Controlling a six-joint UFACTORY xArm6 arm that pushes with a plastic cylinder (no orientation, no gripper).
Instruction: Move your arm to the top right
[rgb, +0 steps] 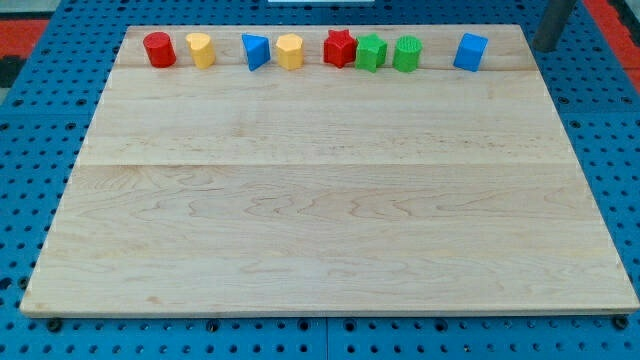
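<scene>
My rod enters at the view's top right corner and my tip (546, 48) rests just past the wooden board's right edge, right of the blue cube (470, 51) and apart from it. A row of blocks lines the board's top edge: a red cylinder (159, 49), a yellow block (200, 49), a blue triangular block (255, 51), a yellow hexagonal block (290, 51), a red star (340, 48), a green star (371, 52) touching it, and a green cylinder (406, 53).
The wooden board (320, 210) lies on a blue pegboard table (620, 150). A red strip (20, 40) shows at the view's top left and top right corners.
</scene>
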